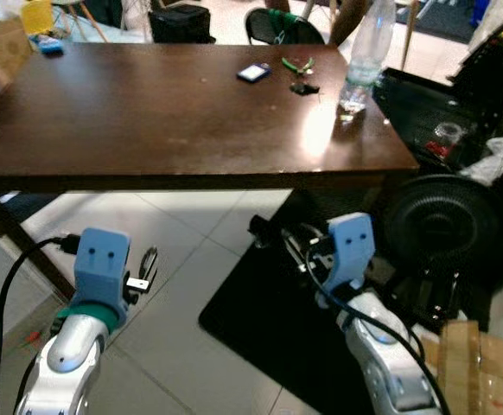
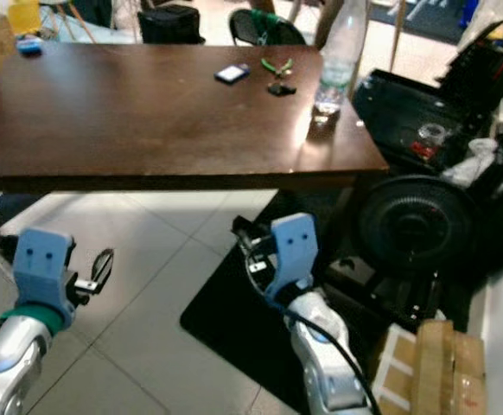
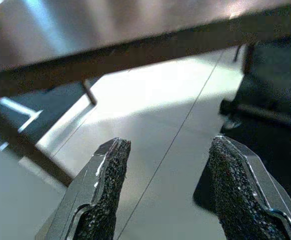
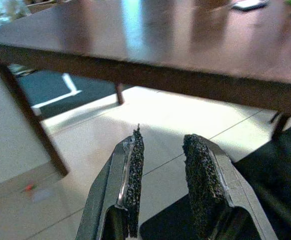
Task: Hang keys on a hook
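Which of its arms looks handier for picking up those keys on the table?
Probably the right. The keys lie toward the table's far right side, beside the bottle; the right gripper hangs nearer that side, open and empty like the left gripper.

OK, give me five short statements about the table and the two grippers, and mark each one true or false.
1. The clear plastic water bottle stands upright near the right edge of the dark brown wooden table. True.
2. The left gripper holds a bunch of keys. False: its fingers are apart with nothing between them.
3. A small dark set of keys lies on the table beside the green-handled pliers. True.
4. The right gripper rests on the tabletop. False: it hangs below the table's edge, over the floor.
5. The blue card-like object lies on the floor. False: it lies on the table.
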Controlling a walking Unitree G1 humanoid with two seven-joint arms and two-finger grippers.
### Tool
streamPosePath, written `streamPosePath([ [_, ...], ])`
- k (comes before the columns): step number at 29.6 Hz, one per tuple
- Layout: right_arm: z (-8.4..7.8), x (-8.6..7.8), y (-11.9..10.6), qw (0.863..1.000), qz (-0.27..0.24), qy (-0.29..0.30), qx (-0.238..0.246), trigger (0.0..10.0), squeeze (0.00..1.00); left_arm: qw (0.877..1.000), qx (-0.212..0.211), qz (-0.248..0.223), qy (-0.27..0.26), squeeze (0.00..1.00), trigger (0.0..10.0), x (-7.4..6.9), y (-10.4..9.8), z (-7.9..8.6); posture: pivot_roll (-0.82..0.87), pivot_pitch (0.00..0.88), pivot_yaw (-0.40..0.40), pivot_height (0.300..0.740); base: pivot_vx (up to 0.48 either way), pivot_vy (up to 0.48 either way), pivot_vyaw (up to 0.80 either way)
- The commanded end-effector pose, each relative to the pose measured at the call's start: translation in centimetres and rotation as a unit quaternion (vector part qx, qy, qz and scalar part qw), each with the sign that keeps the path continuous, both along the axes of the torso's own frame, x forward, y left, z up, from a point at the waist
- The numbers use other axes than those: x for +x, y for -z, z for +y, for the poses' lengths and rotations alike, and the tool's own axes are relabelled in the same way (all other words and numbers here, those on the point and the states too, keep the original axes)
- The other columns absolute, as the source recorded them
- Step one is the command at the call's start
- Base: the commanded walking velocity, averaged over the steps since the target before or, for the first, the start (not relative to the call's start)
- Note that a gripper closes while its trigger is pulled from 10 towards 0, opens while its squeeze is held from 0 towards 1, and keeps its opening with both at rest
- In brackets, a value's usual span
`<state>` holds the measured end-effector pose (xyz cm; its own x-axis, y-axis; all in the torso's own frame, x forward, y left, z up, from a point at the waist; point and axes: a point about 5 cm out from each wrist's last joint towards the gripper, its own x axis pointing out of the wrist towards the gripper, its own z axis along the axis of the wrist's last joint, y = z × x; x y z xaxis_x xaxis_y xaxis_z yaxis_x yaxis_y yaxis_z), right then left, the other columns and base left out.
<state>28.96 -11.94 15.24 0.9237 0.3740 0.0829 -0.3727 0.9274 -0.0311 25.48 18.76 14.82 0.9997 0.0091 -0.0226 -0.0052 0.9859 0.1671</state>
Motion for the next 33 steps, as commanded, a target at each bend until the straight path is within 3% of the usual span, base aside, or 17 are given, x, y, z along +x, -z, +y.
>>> streamPosePath([
  [1,-0.53,-0.08,0.48,1.0,0.009,0.009,0.0,10.0,0.0,1.0,0.0,0.006,0.002,0.0,10.0,-0.08,0.37,-0.16,-0.09,0.045,0.08,0.74,0.0,0.0,0.0],
  [24,-0.49,0.16,0.44,1.0,0.007,0.009,-0.001,10.0,0.0,1.0,0.008,0.007,0.011,0.0,10.0,0.12,0.4,-0.28,-0.09,0.043,0.079,0.74,0.0,0.0,0.0],
  [33,-0.44,0.17,0.42,1.0,0.007,0.008,0.001,10.0,0.0,1.0,0.009,0.009,0.009,0.0,10.0,0.13,0.42,-0.25,-0.09,0.043,0.08,0.74,0.36,0.0,0.0],
])
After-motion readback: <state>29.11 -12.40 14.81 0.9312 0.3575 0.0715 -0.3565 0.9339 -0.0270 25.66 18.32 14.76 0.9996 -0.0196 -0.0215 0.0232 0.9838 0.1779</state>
